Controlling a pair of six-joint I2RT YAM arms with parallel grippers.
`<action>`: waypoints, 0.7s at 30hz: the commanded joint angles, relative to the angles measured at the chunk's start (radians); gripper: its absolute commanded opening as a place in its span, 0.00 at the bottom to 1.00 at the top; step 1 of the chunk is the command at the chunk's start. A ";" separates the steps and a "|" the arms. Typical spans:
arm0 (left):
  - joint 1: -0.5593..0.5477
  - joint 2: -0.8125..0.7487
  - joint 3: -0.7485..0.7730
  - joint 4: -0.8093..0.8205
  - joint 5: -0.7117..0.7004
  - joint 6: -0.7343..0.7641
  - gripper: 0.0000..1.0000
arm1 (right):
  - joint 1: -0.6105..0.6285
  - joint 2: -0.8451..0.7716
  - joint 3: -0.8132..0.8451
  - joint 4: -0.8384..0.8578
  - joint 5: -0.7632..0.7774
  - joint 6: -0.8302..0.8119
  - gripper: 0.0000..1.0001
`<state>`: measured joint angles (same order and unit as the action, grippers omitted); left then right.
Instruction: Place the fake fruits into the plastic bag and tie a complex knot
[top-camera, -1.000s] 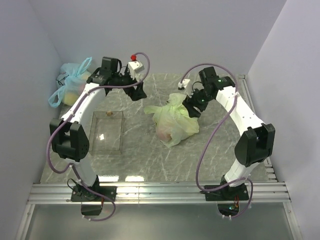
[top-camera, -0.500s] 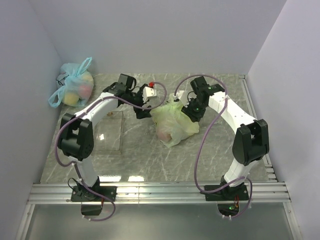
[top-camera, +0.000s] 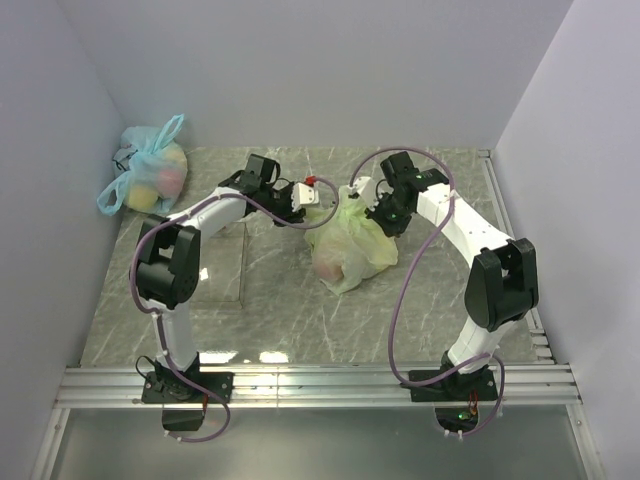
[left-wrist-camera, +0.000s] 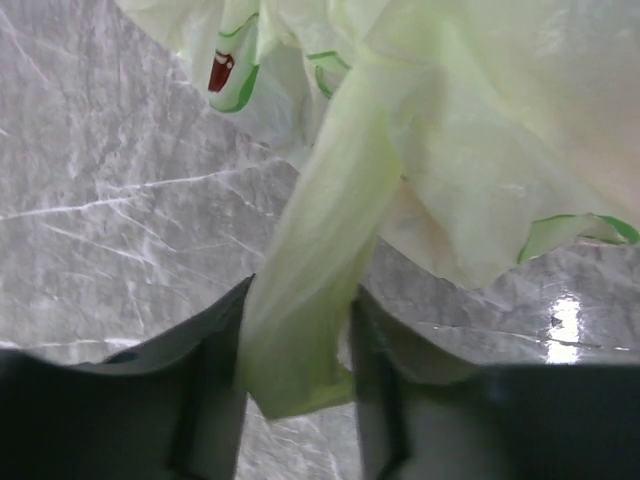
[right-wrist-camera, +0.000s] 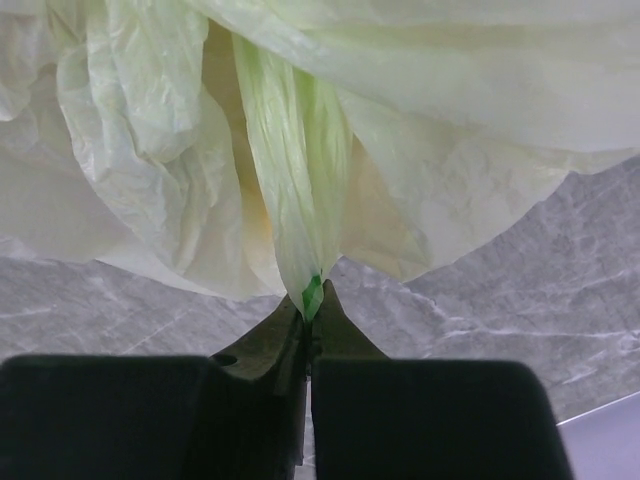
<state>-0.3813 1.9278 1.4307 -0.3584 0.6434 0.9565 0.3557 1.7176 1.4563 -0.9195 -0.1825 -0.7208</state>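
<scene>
Fruits (top-camera: 329, 266) only a blur inside bag (top-camera: 355, 238). Your right gripper (right-wrist-camera: 308, 303) pinches a handle (right-wrist-camera: 295, 180); left gripper (left-wrist-camera: 297, 325) straddles another, grip unclear. Both moved in since.

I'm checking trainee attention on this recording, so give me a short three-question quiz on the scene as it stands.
1. True or false: the right gripper is pinched shut on a twisted handle of the thin pale green plastic bag.
2. What lies between the fingers of the left gripper? A) part of that bag B) a red apple C) nothing
3. Fill in: the light blue knotted bag sits in the far-____ corner of the grey marbled table.
Key: 1 true; 2 A; 3 left.
</scene>
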 joint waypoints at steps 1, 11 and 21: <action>-0.007 -0.035 0.020 0.003 0.064 0.002 0.43 | -0.001 -0.018 0.010 0.054 0.020 0.052 0.00; 0.050 -0.117 0.000 0.049 -0.062 -0.604 0.00 | -0.078 -0.105 -0.037 0.212 0.135 0.351 0.00; 0.257 -0.204 0.047 -0.022 -0.300 -1.205 0.00 | -0.288 -0.173 -0.051 0.229 0.121 0.598 0.00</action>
<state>-0.2714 1.7817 1.4471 -0.3222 0.5282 -0.0319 0.2134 1.6165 1.4181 -0.6449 -0.2123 -0.1902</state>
